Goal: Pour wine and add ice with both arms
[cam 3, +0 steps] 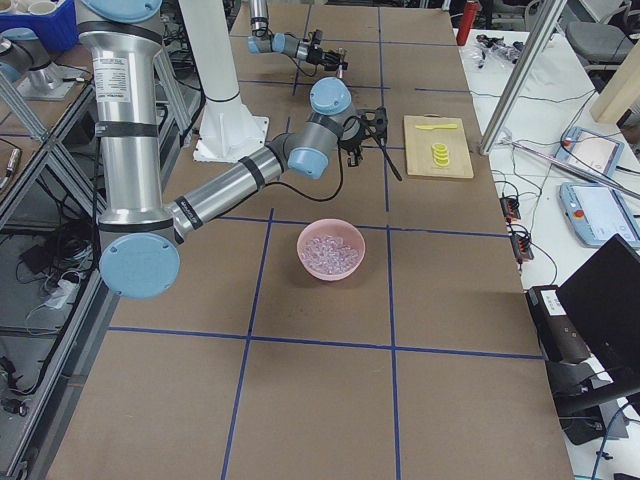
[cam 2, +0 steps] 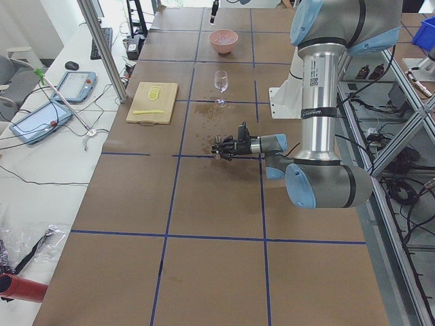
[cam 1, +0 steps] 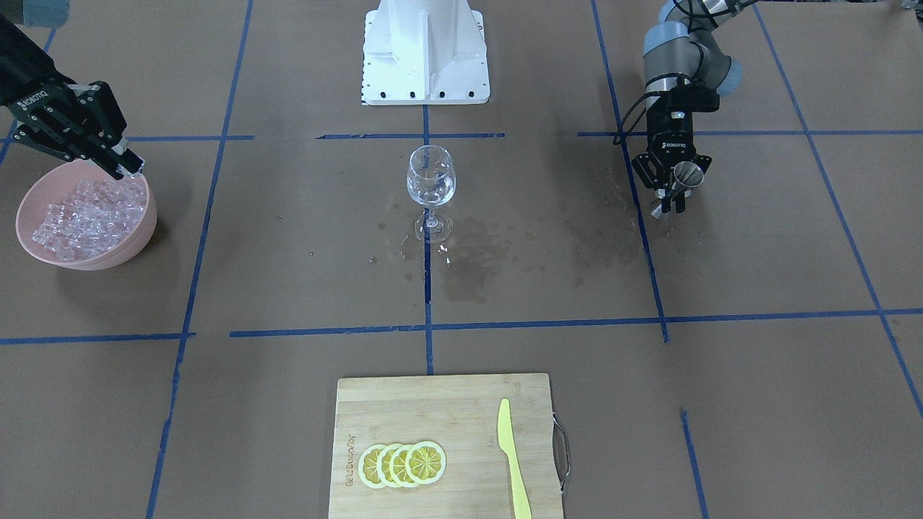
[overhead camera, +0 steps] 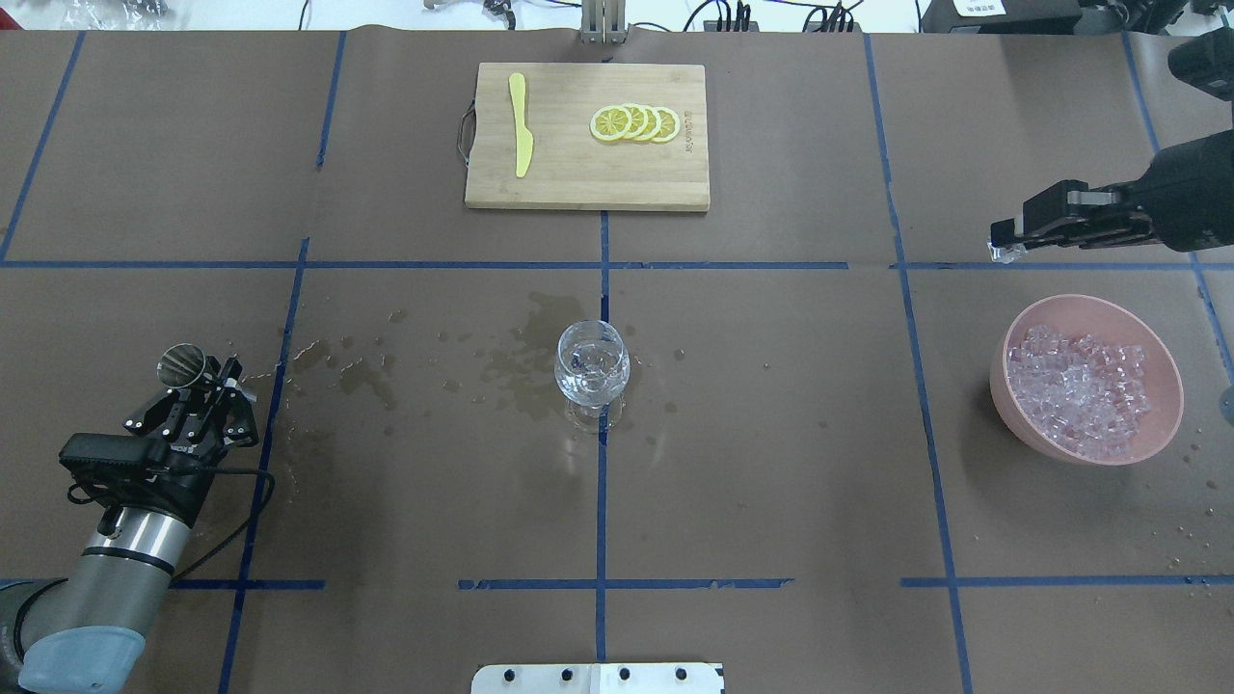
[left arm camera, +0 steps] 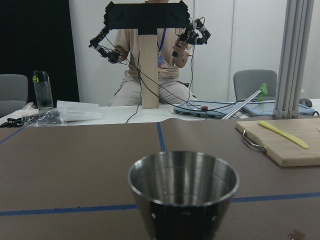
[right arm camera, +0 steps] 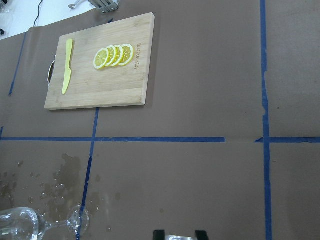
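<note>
A stemmed wine glass [cam 1: 431, 180] stands at the table's middle with a little clear wine in it; it also shows in the overhead view [overhead camera: 592, 364]. A pink bowl [cam 1: 122, 254] [overhead camera: 1087, 302] holds a heap of ice cubes [cam 1: 86, 216] [overhead camera: 1085, 386]. My right gripper [cam 1: 130, 167] [overhead camera: 1003, 251] hangs over the bowl's far rim, shut on one clear ice cube. My left gripper [cam 1: 670, 205] [overhead camera: 207, 378] is shut on a steel jigger [cam 1: 685, 176] [left arm camera: 182, 190], low over the table, well to the glass's side. I cannot tell if the jigger holds liquid.
A bamboo cutting board [overhead camera: 578, 183] on the far side carries lemon slices [overhead camera: 636, 122] and a yellow knife [overhead camera: 521, 135]. Dark wet stains [cam 1: 476, 259] spread on the brown paper around the glass and toward the left gripper. The white pedestal [cam 1: 425, 50] stands behind the glass.
</note>
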`<state>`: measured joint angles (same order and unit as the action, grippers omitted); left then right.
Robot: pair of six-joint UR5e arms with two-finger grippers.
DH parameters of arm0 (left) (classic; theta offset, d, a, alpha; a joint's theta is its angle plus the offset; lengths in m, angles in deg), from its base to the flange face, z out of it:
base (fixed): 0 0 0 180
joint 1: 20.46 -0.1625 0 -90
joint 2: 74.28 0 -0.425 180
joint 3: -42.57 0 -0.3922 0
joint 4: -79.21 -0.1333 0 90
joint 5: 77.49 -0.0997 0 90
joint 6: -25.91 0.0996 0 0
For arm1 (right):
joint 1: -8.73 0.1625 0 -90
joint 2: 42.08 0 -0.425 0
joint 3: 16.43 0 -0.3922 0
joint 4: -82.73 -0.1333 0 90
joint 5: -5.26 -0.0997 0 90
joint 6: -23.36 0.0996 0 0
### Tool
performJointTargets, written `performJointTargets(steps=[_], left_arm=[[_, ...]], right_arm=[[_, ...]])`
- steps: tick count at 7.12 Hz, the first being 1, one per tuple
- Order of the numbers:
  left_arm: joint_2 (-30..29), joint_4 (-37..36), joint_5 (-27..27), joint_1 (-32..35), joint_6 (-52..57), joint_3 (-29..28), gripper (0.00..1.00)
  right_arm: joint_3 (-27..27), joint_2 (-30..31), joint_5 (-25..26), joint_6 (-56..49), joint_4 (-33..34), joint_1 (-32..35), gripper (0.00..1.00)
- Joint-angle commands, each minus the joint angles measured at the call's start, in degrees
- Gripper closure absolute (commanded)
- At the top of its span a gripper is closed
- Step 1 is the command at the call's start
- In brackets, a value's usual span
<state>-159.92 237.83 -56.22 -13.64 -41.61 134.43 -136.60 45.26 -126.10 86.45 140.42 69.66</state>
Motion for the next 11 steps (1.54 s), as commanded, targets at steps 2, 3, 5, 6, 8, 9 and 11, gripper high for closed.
performJointTargets(steps=[2, 3, 5, 6, 8, 9, 11], left_arm=[[-0.1, -0.1, 0.0, -0.1, -1.0, -0.8, 0.92], [-0.1, -0.2, 0.1, -0.2, -0.5, -0.7, 0.80], [-0.2, -0.2, 0.3, -0.2, -0.5, -0.8, 0.68], [-0.2, -0.2, 0.3, -0.2, -0.5, -0.8, 0.63], [-0.2, -0.2, 0.5, -0.3, -0.5, -0.7, 0.51], [-0.2, -0.2, 0.6, -0.3, -0.5, -0.7, 0.49], [-0.2, -0.2, 0.7, -0.3, -0.4, -0.5, 0.08]], right_arm=[[0.0, -2.7, 0.0, 3.0, -0.1, -0.9, 1.00], [0.0, -2.8, 0.1, 3.1, -0.1, -1.2, 1.00], [-0.1, -2.9, 0.2, 3.1, -0.2, -1.6, 1.00], [-0.1, -3.0, 0.3, 3.2, -0.2, -1.8, 1.00], [-0.1, -3.1, 0.6, 3.2, -0.3, -2.3, 1.00], [-0.1, -3.3, 0.7, 3.2, -0.3, -2.6, 1.00], [-0.1, -3.4, 0.7, 3.2, -0.3, -2.8, 1.00]])
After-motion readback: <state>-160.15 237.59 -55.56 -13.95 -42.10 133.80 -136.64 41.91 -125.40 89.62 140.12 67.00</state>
